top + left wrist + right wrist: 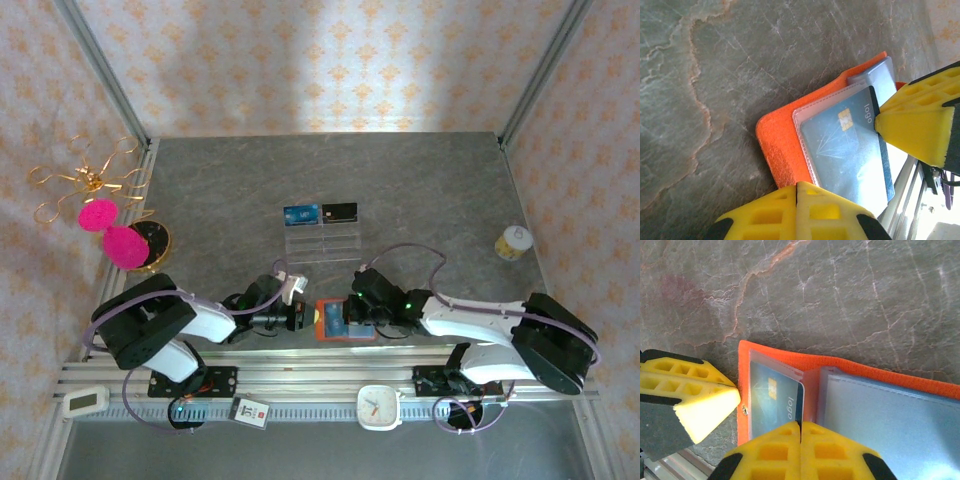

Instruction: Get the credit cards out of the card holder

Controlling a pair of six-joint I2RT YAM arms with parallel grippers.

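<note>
Card holder (pixel 780 145) lies open between both pressed-together jaws, right jaws touching blue card (pixel 772 400).

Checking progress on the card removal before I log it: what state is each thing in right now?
card holder: open, lying flat.
sleeved blue card: in the holder's clear sleeve, not yet out.
loose blue card: out, lying at the clear tray.
black card: out, beside the loose blue card.
left gripper: shut, at the holder's edge.
right gripper: shut, tips at the sleeved blue card's edge.
</note>
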